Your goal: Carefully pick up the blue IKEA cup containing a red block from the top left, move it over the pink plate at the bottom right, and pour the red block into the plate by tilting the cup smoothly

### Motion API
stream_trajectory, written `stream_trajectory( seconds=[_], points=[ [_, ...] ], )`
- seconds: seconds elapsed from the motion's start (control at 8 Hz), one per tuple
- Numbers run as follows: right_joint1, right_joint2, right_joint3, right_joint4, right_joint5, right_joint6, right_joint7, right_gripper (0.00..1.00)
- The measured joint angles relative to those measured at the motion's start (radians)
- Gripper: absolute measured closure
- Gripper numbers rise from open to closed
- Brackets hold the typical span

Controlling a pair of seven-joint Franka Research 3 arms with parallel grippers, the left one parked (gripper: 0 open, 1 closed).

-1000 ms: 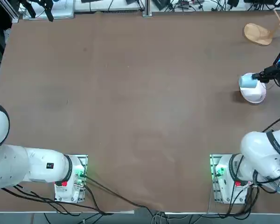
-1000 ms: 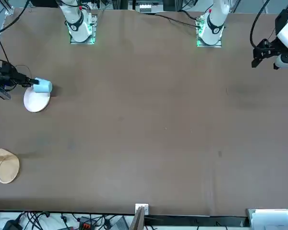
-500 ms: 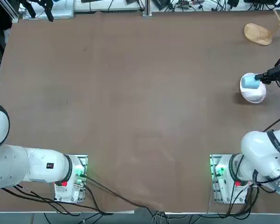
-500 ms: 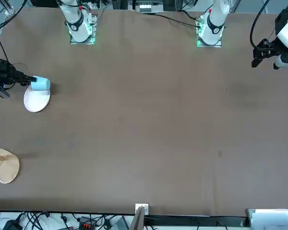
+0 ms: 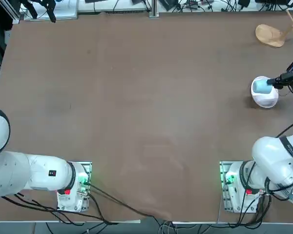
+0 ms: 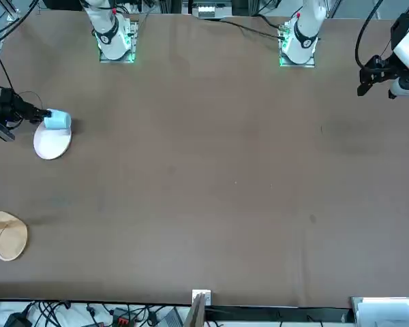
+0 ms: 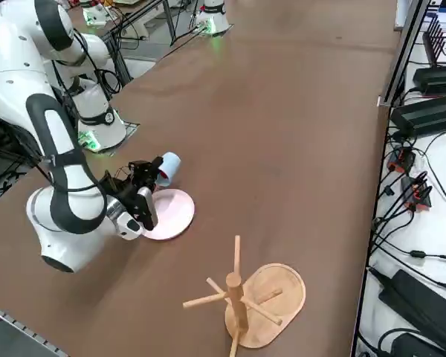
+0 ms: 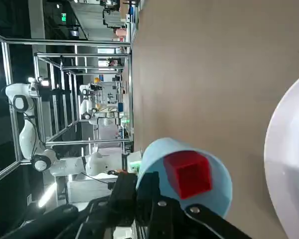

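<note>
Beside pink plate (image 7: 175,216), right gripper (image 8: 148,189) holds cup (image 8: 220,184) tilted

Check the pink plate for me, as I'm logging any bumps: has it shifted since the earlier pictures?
No, the pink plate sits in the same spot relative to the wooden stand.

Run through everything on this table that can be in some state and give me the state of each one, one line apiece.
Blue cup: held over the plate, tipped on its side.
Red block: inside the cup, not poured out.
Pink plate: flat on the table, right side up.
Right end effector: shut on the cup, above the plate's edge.
Wooden peg stand: upright on its oval base, pegs bare.
</note>
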Motion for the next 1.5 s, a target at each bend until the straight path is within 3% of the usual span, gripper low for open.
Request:
stream_trajectory(
  seconds=[1.5],
  points=[
    [-0.051,0.116,0.0,0.113,0.046,-0.164,-0.057,0.97]
  ],
)
